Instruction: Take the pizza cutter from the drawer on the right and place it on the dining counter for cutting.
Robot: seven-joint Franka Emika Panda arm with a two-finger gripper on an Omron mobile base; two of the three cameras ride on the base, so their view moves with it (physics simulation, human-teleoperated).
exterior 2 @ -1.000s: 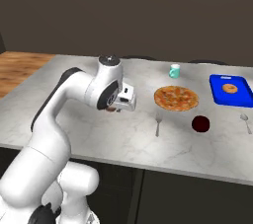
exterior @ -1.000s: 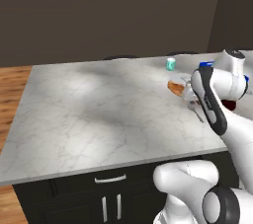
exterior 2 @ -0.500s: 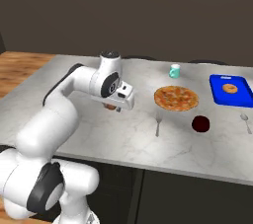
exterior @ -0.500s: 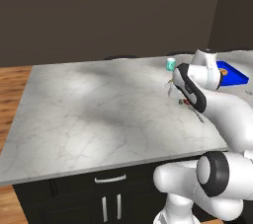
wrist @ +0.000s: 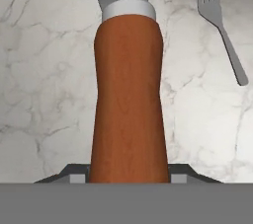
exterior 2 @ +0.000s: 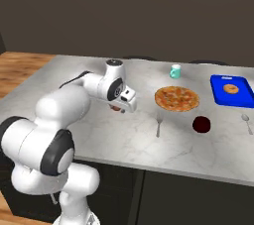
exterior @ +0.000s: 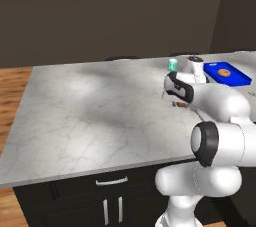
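The pizza cutter [wrist: 128, 94] has a thick brown wooden handle, a silver collar and a pale round wheel at the top of the hand view. My gripper [wrist: 128, 178] is shut on that handle. In the right base view the gripper [exterior 2: 122, 104] hangs just above the dining counter [exterior 2: 114, 142], left of the pizza, with the cutter's reddish handle [exterior 2: 117, 108] showing under it. In the left base view the gripper [exterior: 175, 100] sits low over the marble dining counter [exterior: 100, 116], with a bit of the brown cutter [exterior: 177, 104] below it.
A pizza [exterior 2: 176, 98] lies right of the hand, with a fork [exterior 2: 158, 126] in front of it and a dark red bowl [exterior 2: 201, 124] further right. A teal cup [exterior 2: 175, 71] and a blue tray [exterior 2: 243, 101] stand at the back. A spoon [exterior 2: 246, 122] lies at the right edge.
The arm has folded down and its elbow has swung toward the base. The hand has stayed left of the pizza, sinking slightly toward the counter with the cutter still held.
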